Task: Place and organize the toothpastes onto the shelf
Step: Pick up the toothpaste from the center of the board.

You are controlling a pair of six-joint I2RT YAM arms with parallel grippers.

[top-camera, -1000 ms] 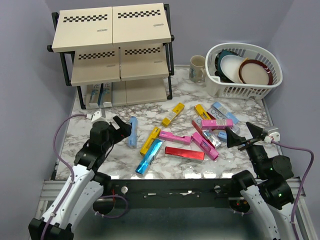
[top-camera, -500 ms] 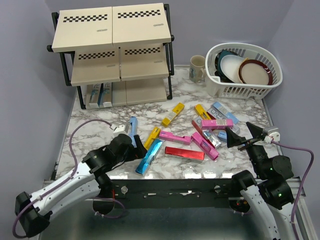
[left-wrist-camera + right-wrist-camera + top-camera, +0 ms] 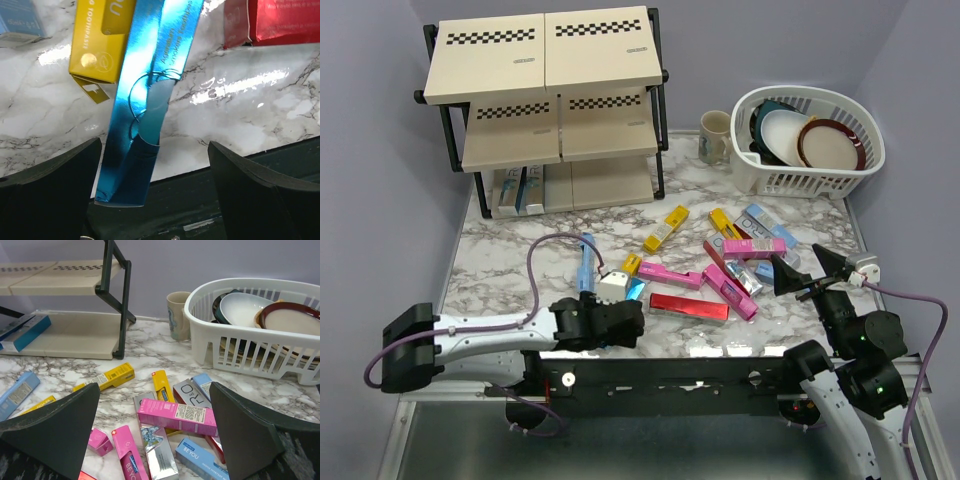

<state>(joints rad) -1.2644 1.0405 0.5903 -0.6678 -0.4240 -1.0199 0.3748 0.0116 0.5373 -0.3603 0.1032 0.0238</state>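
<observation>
Barely started imo: only 2 toothpaste cartons [image 3: 515, 190] on the shelf [image 3: 545, 60] bottom tier, rest scattered over the marble table [image 3: 490, 250]. Rn left gripper [image 3: 155, 170] is spread wide around the teal-blue carton [image 3: 150, 85] (near table edge), not pinching. The right gripper [image 3: 807, 265] is spread too, empty.
</observation>
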